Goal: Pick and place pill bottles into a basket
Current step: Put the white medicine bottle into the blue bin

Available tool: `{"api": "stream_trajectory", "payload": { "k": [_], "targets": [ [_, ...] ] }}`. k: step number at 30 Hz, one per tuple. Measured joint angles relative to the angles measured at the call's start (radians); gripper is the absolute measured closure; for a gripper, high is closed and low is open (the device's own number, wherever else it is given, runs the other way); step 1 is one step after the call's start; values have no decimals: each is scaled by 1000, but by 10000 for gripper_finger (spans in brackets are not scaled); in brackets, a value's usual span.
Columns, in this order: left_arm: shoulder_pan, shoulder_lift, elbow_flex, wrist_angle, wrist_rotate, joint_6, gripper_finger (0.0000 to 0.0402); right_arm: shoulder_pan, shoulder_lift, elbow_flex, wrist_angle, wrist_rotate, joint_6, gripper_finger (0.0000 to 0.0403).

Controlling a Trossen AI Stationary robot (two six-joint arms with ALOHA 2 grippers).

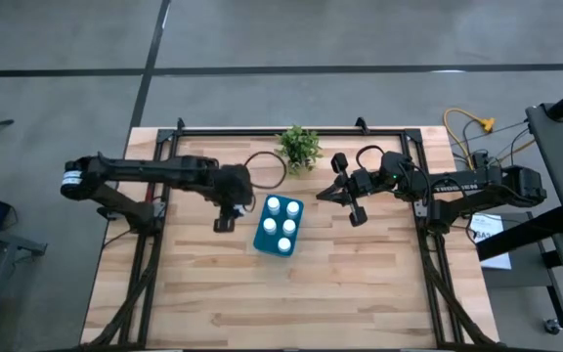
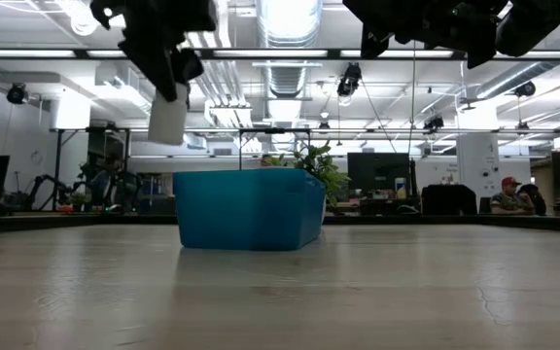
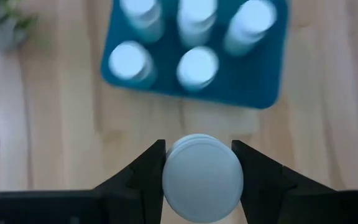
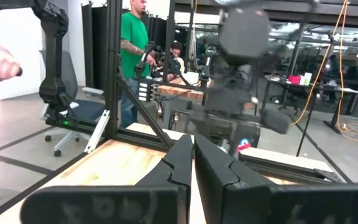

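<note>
Jaws of the left gripper (image 3: 199, 171) clamp a white round-capped pill bottle (image 3: 202, 179) beside the teal basket (image 3: 263, 84)

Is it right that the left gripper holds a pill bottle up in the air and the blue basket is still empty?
Not quite. The left gripper does hold a pill bottle up, but the basket isn't empty: the high view shows five bottles in it.

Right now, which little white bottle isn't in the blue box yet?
The pill bottle held up in the air by the left gripper, beside the basket. The other five already stand inside the basket.
</note>
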Motion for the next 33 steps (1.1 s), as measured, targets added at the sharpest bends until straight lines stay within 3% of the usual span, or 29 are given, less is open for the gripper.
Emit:
{"api": "stream_trajectory", "payload": {
  "k": [14,23,33],
  "targets": [
    [-152,74,42,132,-2,-28,260,0,0,0,1,0,3,394],
    [-184,182,64,187,-12,-17,260,0,0,0,0,0,4,394],
    [-190,198,54,249,-43,0,260,0,0,0,-1,0,5,394]
  ]
}}
